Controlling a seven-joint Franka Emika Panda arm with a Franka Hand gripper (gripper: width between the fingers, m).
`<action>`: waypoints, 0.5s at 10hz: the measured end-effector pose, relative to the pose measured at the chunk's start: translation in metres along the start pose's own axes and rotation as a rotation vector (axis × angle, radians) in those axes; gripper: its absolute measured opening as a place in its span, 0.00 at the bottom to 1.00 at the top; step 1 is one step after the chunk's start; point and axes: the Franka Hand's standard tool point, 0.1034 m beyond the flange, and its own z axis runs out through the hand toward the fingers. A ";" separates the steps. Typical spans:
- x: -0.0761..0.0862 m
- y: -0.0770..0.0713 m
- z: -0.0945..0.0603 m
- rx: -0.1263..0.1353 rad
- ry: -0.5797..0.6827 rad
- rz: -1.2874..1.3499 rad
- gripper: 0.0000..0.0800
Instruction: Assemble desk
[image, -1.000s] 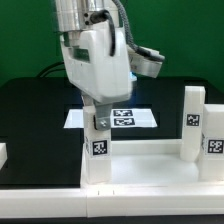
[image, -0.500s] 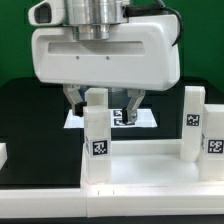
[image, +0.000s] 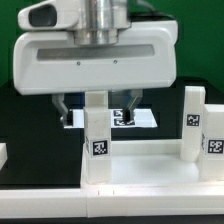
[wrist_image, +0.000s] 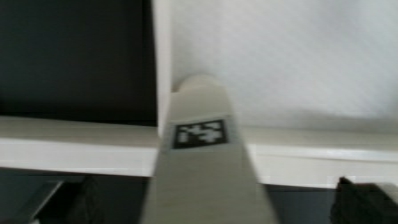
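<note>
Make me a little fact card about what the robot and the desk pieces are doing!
gripper: open, fingers either side of the front leg's top, holding nothing
front leg: upright on the desk panel
desk panel: flat on the black table
other legs: two upright on the exterior view's right
marker board: flat behind the gripper

The gripper (image: 97, 103) fingers and front leg block part of the marker board (image: 146, 118); the desk panel (image: 140, 170) runs off the exterior view's bottom and right edges; the wrist view is blurred, leg (wrist_image: 203, 150) tag unreadable.
</note>
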 end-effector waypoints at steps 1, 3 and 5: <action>0.000 0.000 0.000 -0.001 -0.001 0.021 0.78; 0.000 0.001 0.001 0.000 -0.001 0.132 0.56; 0.000 0.000 0.001 0.000 -0.001 0.270 0.35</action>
